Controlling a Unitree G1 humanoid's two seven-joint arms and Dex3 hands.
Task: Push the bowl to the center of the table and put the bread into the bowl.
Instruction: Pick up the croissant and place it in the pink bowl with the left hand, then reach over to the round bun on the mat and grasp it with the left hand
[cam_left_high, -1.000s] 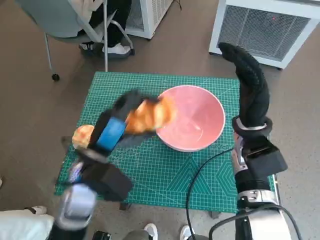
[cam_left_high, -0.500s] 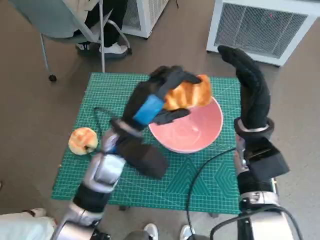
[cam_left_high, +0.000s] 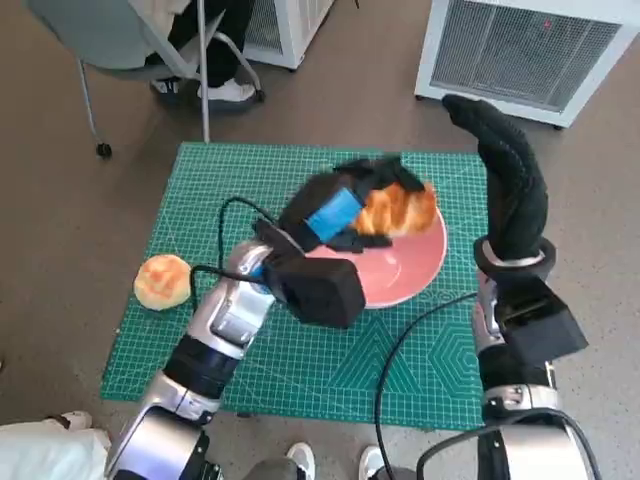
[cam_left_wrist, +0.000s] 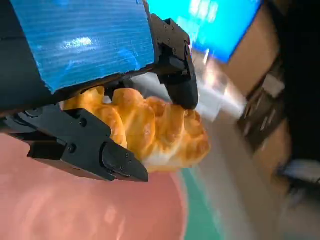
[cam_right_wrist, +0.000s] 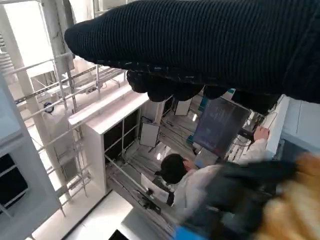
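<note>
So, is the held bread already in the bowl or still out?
Still out. The left hand grips the bread above the pink bowl; the left wrist view shows it over the rim.

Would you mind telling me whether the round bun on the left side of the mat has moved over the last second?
No. The round bun stays by the green mat's left edge; the small shift is the camera's.
</note>
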